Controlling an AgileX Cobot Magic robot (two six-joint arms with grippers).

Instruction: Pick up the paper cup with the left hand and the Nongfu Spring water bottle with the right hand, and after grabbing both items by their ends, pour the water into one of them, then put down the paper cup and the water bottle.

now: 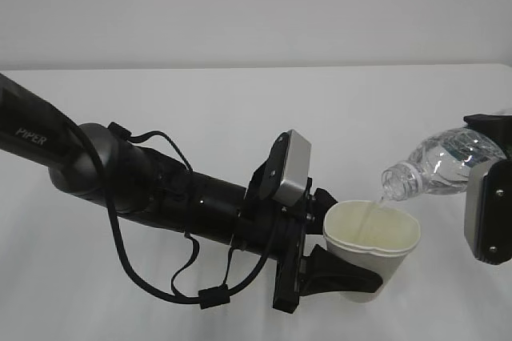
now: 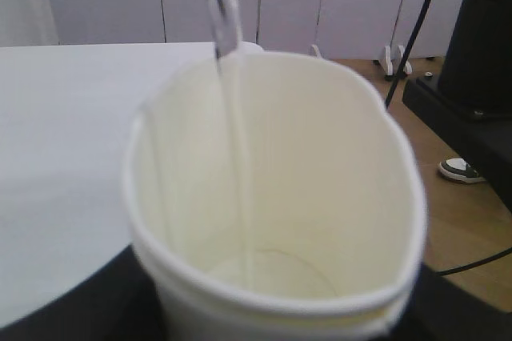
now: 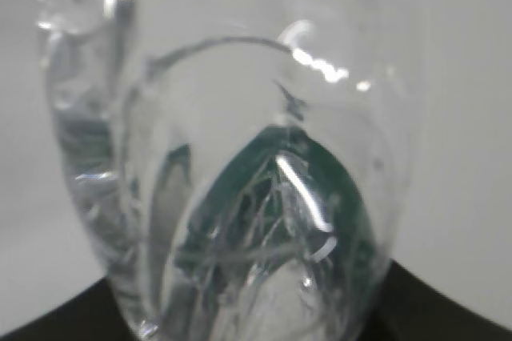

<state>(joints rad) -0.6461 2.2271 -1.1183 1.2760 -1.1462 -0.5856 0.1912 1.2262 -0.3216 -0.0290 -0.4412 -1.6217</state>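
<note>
While a white counter meets a pale wall, left fingers clamp one cup and right fingers clamp one bottle.

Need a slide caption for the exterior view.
Right gripper tilts clear plastic water bottle, pouring a thin stream into white paper cup held by left gripper.

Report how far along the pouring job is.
Done: the left gripper holds the paper cup and the right gripper holds the water bottle, both lifted. In hand: water streams into the cup. Left: finish pouring, set both down.
</note>
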